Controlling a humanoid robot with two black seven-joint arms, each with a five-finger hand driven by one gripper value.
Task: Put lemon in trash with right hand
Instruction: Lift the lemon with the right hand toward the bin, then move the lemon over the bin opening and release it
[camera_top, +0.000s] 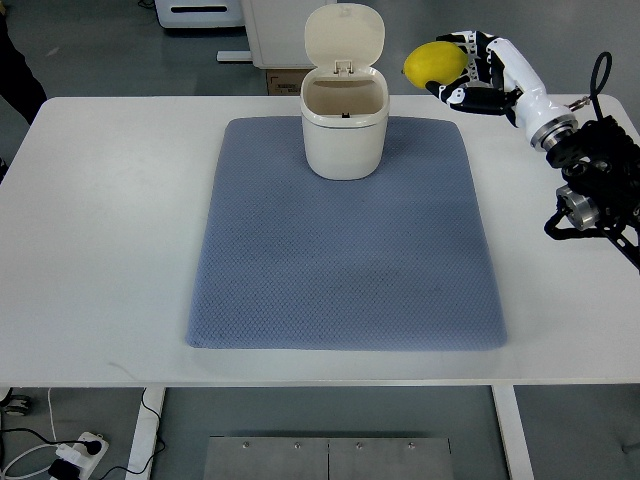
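Right hand (478, 72) fingers (452, 95) wrapped around lemon (433, 63), held right of the open-lidded trash bin (344, 135).

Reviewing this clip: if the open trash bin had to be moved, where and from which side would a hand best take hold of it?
Probably around the body of the trash bin, below the rim, coming from its right side. The body is a smooth rounded tub standing upright on the blue mat; the hinged lid stands open at the back, so it offers no firm hold. The right hand is shut on the lemon.
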